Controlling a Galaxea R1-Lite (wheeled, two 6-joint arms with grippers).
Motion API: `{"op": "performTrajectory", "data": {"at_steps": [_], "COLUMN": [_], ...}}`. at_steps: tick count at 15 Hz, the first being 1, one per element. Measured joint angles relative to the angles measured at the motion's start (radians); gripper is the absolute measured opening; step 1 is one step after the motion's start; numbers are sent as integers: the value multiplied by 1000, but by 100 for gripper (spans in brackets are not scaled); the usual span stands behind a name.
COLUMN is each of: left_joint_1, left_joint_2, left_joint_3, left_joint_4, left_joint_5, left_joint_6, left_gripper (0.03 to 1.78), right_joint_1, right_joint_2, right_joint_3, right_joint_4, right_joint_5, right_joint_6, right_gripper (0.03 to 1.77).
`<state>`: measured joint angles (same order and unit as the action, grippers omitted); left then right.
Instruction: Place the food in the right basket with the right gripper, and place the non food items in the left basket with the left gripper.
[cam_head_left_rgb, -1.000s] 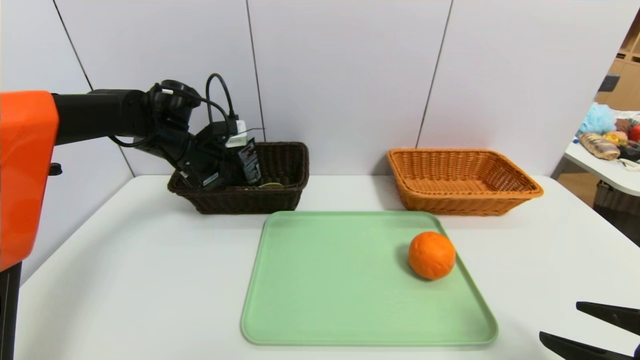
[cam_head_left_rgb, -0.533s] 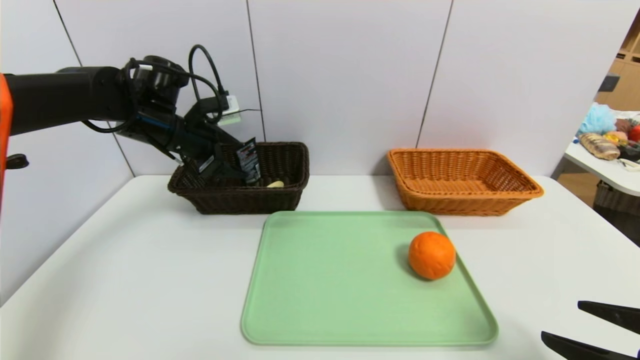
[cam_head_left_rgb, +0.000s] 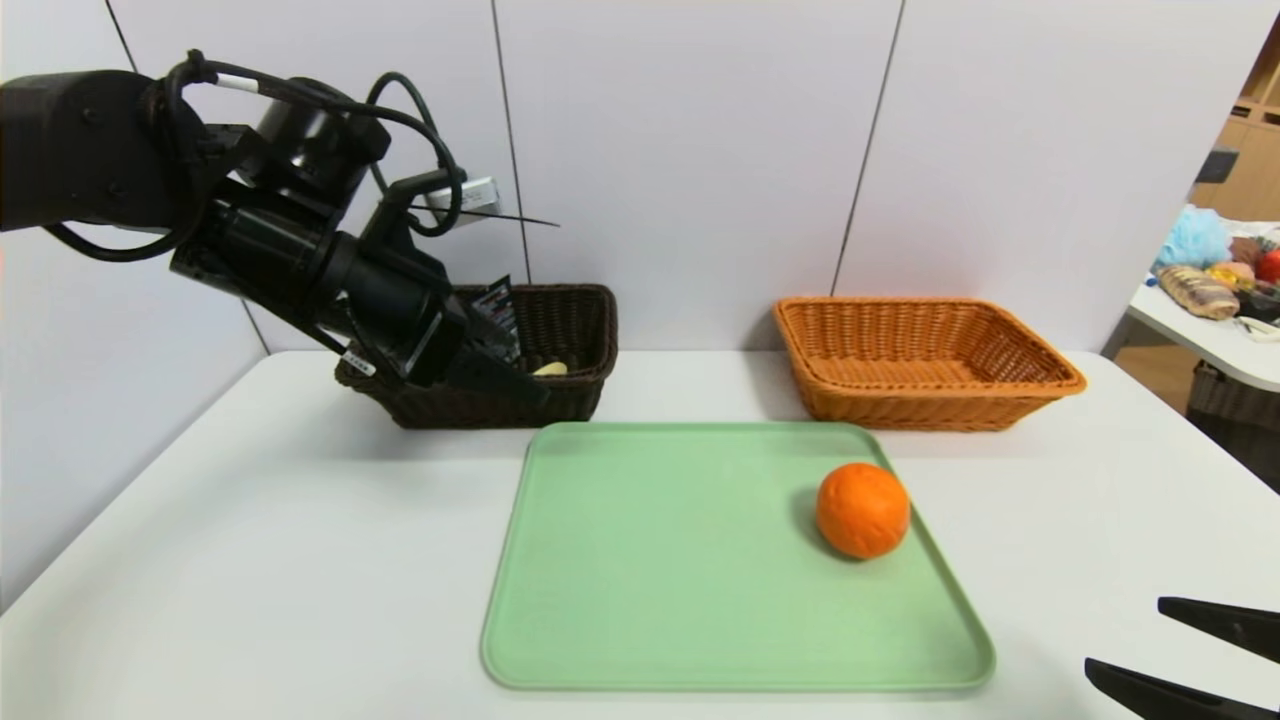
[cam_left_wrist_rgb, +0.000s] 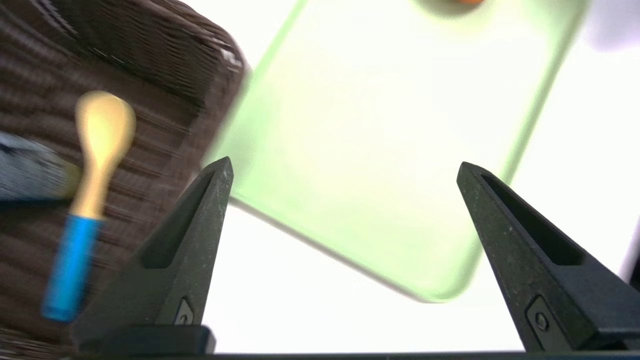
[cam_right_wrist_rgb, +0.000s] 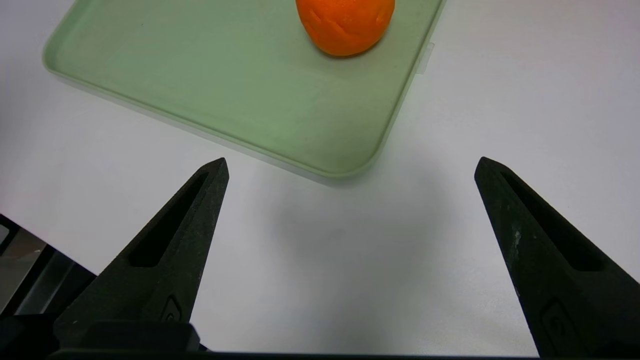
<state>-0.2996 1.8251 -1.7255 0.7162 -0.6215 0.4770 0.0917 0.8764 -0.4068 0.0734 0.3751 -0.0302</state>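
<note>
One round orange fruit (cam_head_left_rgb: 863, 510) lies at the right edge of the single pale green rectangular tray (cam_head_left_rgb: 650, 600), centre frame on the white surface (cam_head_left_rgb: 250, 560). Two wicker baskets stand behind the tray: the dark brown basket (cam_head_left_rgb: 570, 330) at upper left, the orange-tan basket (cam_head_left_rgb: 925, 360) at upper right. The black left gripper (cam_head_left_rgb: 500, 375), jaws spread and holding nothing, hangs before the dark basket and partly blocks it. Inside lie one black squeeze tube (cam_head_left_rgb: 497, 310) and one pale yellow spoon with a blue handle (cam_left_wrist_rgb: 90, 200). The black right gripper (cam_head_left_rgb: 1185, 650), jaws apart and empty, sits at lower right.
</note>
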Motion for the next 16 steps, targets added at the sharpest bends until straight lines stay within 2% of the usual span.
{"op": "performTrajectory", "data": {"at_steps": [2,4,6,12,13,14,16], "left_joint_1": [-23,-51,-81,-251,-281,-304,-344], "left_joint_2": [-79,-152,-208,-311,-329,-346,-371], "left_joint_3": [93,179,244,434,472,510,577], "left_joint_4": [-32,-59,-90,-134,-149,-169,-197], "left_joint_5": [22,101,233,751,806,833,855], "left_joint_6": [-165,-306,-427,-740,-765,-777,-783], "left_gripper": [162,164,166,167,168,168,169], "right_joint_1": [0,0,-1,-1,-1,-1,6], "right_joint_2": [1,4,8,104,128,156,220], "right_joint_3": [1,0,-4,-64,-83,-102,-135], "right_joint_4": [0,0,0,-2,-3,-11,-46], "right_joint_5": [0,-1,-5,-103,-106,-107,-106], "right_joint_6": [-1,-1,-2,-2,-1,-2,-8], "right_gripper": [170,170,170,170,170,170,170]}}
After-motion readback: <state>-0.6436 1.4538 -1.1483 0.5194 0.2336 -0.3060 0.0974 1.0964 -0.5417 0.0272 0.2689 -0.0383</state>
